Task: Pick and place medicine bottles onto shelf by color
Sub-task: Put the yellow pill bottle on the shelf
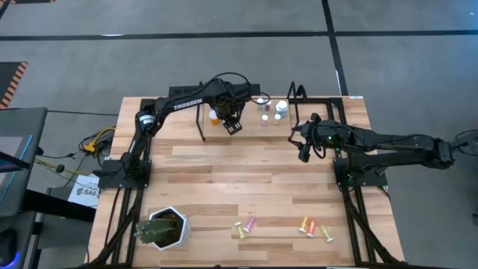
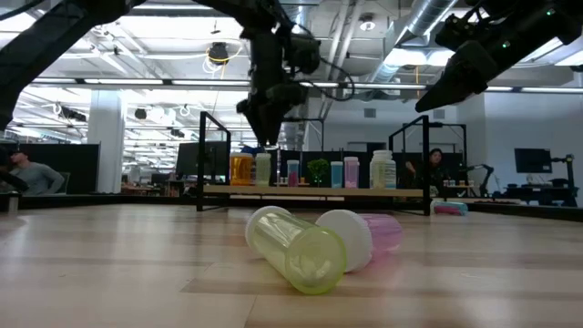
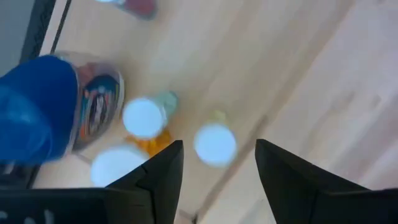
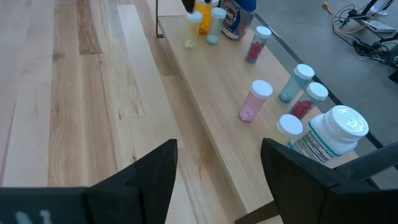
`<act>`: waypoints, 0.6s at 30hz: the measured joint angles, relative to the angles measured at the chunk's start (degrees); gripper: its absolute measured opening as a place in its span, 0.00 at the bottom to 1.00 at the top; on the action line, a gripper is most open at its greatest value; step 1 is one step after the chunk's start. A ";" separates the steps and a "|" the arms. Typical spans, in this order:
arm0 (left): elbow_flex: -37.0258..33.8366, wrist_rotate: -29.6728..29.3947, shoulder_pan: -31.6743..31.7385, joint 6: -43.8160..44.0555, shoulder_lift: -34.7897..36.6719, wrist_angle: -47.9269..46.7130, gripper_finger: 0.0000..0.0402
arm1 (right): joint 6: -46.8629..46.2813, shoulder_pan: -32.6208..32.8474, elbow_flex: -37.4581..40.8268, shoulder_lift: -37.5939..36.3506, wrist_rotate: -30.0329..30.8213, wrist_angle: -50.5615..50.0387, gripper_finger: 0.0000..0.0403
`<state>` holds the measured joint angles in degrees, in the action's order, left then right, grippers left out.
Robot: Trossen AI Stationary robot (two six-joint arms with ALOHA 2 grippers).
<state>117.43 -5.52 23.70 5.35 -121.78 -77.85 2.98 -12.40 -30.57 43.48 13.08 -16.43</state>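
Directly below left end effector (image 3: 216, 163): yellow vial (image 3: 215, 143).

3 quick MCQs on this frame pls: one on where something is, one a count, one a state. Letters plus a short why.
1. The left gripper is
A. above the shelf's left part
B. over the plant
C. parked off the table

2. Bottles lying on the table's near edge, loose:
A. two
B. five
C. seven

3. The yellow-green bottle nearest the low camera is
A. upright
B. on its side
C. held by a gripper

Answers:
1. A: the high view puts it over the shelf, beside the orange bottle.
2. B: the high view shows five there, two near the middle and three further right.
3. B: the low view shows it lying flat on the table, against a pink bottle.
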 joint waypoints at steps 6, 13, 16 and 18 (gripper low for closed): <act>3.07 -4.41 -7.76 3.22 1.52 -4.85 0.47 | 0.00 0.00 0.00 0.00 0.00 -0.02 0.63; 3.16 -11.04 -20.47 8.30 4.18 -7.17 0.46 | 0.00 0.02 0.00 0.00 0.01 0.03 0.63; 1.85 -11.36 -24.11 9.81 4.28 -8.16 0.46 | 0.00 0.02 0.00 0.00 0.02 0.02 0.63; -0.54 -11.38 -26.37 9.83 4.22 -7.14 0.46 | 0.00 0.02 0.00 0.00 0.00 0.02 0.63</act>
<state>116.90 -16.91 -2.67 15.17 -117.56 -84.99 2.98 -12.38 -30.57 43.48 13.08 -16.40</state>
